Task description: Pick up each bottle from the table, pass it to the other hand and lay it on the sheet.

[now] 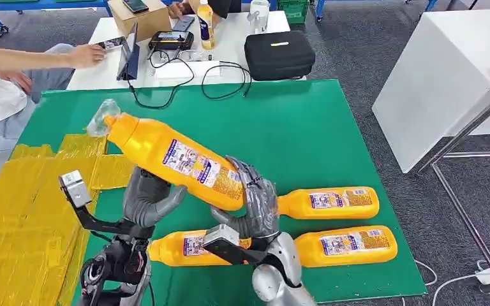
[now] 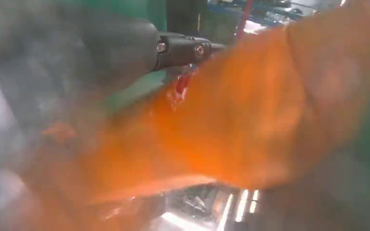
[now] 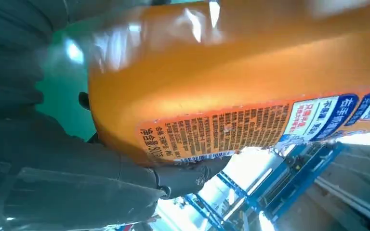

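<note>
Four orange bottles show in the head view: three lie on the green counter (image 1: 332, 127), and the raised bottle (image 1: 172, 159) hangs tilted above it, its clear-capped neck up toward the yellow sheet (image 1: 25, 210), its base low in the right hand. The right hand (image 1: 255, 204) wraps its fingers (image 3: 192, 175) around the base end, as the right wrist view confirms. The left hand (image 1: 147, 197) sits under the bottle's middle, thumb reaching up beside it; whether its fingers have closed on the bottle cannot be told, since the left wrist view is an orange blur. The handover looks under way. If the right hand lets go before the left has a firm grip, the long, smooth bottle could pivot on its low end and drop onto the lying bottle (image 1: 185, 248) below, or roll off the counter. A person's arm (image 1: 32, 58) reaches over the white table behind; the lying bottle is partly hidden by the wrists.
</note>
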Controlling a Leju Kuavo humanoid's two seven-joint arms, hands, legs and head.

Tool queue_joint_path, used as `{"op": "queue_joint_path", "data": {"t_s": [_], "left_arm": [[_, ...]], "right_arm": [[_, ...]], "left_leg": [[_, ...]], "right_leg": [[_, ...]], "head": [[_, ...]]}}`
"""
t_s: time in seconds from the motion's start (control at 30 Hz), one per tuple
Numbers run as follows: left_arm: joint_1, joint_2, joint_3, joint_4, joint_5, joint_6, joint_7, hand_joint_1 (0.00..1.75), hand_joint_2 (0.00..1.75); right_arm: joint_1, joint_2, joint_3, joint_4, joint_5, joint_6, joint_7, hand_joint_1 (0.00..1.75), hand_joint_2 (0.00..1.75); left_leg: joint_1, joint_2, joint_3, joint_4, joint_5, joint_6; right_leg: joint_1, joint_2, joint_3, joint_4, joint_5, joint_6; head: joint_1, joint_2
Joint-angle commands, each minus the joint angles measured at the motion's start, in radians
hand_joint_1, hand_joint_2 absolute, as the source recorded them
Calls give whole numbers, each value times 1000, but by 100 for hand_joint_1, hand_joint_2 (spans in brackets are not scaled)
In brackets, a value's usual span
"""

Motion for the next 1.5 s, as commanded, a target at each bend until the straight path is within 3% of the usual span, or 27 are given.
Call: {"op": "queue_joint_path", "data": {"t_s": [0.03,0.6,0.77,0.8,0.83,0.87,1.5], "left_arm": [[-44,33,-31,68,2,2,5,0,175],[-78,35,-19,124,40,17,0,0,175],[-75,7,25,100,94,37,-20,0,175],[-74,2,36,89,103,49,-25,24,175],[-72,-8,49,68,113,71,-34,136,175],[-71,-13,59,55,114,92,-41,175,175],[-72,-8,59,-11,53,182,-96,175,175]], "right_arm": [[-59,-12,41,117,2,-7,5,175,175],[-101,3,175,291,72,-75,19,175,175],[-110,5,181,311,73,-83,27,175,175],[-113,5,180,314,74,-84,30,175,175],[-117,5,178,319,71,-86,33,175,175],[-119,6,176,321,69,-87,35,175,175],[-106,-20,110,200,4,-66,29,175,175]], "left_leg": [[1,0,4,-1,-1,-1],[2,0,5,-1,-1,-1],[2,-1,4,0,-1,-1],[2,-1,5,0,-2,-1],[2,-1,3,0,-1,-1],[2,-2,4,0,-2,-1],[2,-2,2,1,-1,-1]], "right_leg": [[1,-1,4,-1,-1,0],[2,-1,6,-2,-1,-1],[2,-1,4,-2,-1,0],[2,-1,6,-2,-1,-1],[2,-1,4,-2,-1,0],[2,-2,5,-2,-1,0],[2,-3,3,-1,-1,0]], "head": [[0,0],[0,0],[0,0],[0,0],[1,0],[0,0],[0,0]]}}
